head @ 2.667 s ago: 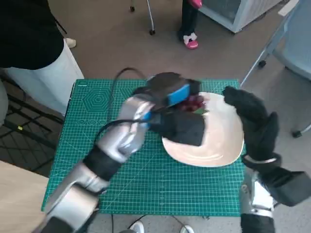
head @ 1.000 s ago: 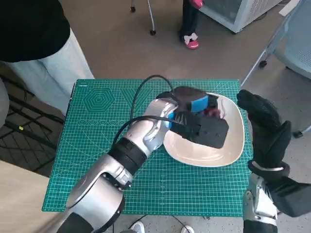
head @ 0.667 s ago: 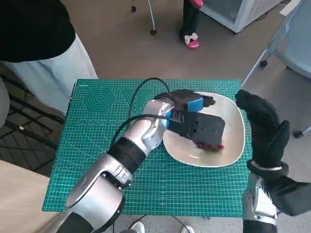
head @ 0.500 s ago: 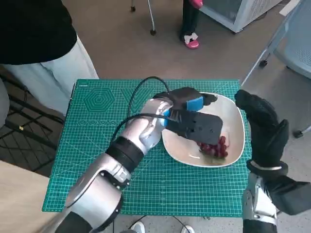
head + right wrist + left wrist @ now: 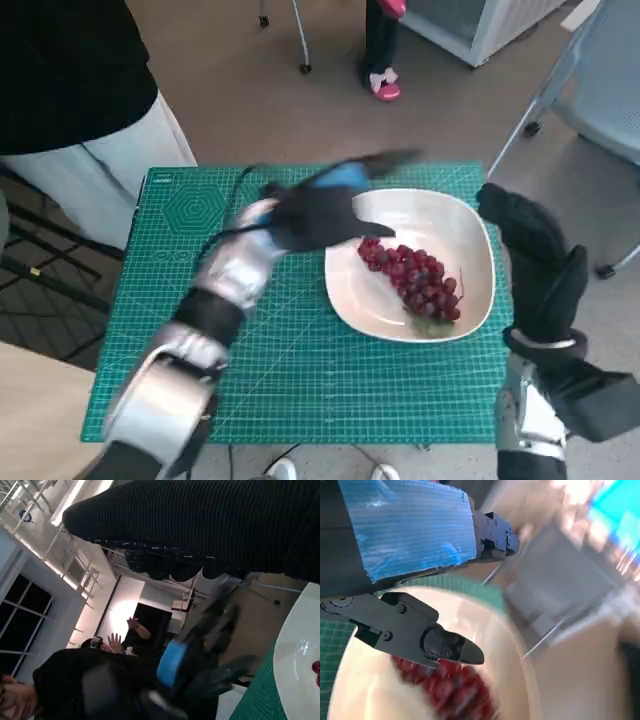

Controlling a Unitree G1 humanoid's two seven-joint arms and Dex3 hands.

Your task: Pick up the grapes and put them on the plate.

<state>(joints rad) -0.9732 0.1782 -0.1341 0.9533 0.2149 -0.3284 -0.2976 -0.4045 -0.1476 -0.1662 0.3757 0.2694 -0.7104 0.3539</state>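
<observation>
The blue-taped black left hand [image 5: 325, 210] hangs motion-blurred over the plate's far-left rim, empty, its fingers [image 5: 452, 647] spread apart. Just beyond its fingertips the bunch of dark red grapes [image 5: 412, 283] lies inside the cream oval plate [image 5: 385, 300], long axis running diagonally from the hand toward the plate's far lower edge. The left wrist view shows the grapes only as a red smear. The black-gloved right hand [image 5: 530, 255] stands upright beside the plate's right rim, holding nothing, fingers loosely extended. The left hand moves over the green cutting mat [image 5: 250, 380]; the right is mostly off its right edge.
</observation>
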